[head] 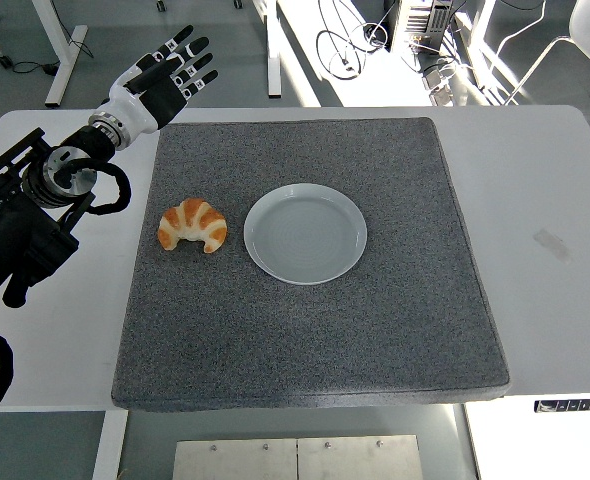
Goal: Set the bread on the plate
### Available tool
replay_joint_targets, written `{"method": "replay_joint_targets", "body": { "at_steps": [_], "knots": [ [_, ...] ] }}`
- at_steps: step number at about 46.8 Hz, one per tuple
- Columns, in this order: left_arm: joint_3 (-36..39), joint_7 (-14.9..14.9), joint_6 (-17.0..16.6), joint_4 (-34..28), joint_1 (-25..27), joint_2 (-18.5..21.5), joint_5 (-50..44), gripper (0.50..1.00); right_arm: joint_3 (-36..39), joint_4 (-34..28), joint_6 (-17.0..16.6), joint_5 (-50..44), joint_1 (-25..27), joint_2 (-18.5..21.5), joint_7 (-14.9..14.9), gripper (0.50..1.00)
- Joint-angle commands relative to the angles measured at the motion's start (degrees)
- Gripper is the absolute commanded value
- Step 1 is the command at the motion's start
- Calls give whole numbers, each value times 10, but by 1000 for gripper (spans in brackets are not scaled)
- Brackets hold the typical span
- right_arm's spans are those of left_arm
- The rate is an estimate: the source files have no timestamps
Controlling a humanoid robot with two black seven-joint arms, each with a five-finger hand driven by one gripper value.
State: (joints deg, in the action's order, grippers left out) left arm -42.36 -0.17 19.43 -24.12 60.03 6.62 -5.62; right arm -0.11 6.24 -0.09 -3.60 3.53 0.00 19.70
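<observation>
A golden croissant (193, 225) lies on the grey mat, just left of the white plate (305, 233), with a small gap between them. The plate holds nothing. My left hand (170, 72) is raised at the mat's far left corner, well behind the croissant, with its fingers spread and nothing in them. The left arm reaches in from the picture's left edge. My right arm does not show.
The grey mat (375, 330) covers most of the white table (545, 200). Beyond the table's far edge stand desk legs and cables (350, 45) on the floor. A metal panel (295, 458) shows below the table's near edge.
</observation>
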Motion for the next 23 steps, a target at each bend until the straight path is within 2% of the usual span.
{"method": "replay_joint_targets", "body": {
  "at_steps": [1,20,23],
  "knots": [
    [0,-1,0,-1,-1,0,2,984,0,0,0,0,0,0,0,1000],
    [0,0,-8,-1,18,2,-2,984,0,0,0,0,0,0,0,1000],
    [1,1,-22,0,25,2,2,984,-1,0,0,0,0,0,0,1000]
  ]
}}
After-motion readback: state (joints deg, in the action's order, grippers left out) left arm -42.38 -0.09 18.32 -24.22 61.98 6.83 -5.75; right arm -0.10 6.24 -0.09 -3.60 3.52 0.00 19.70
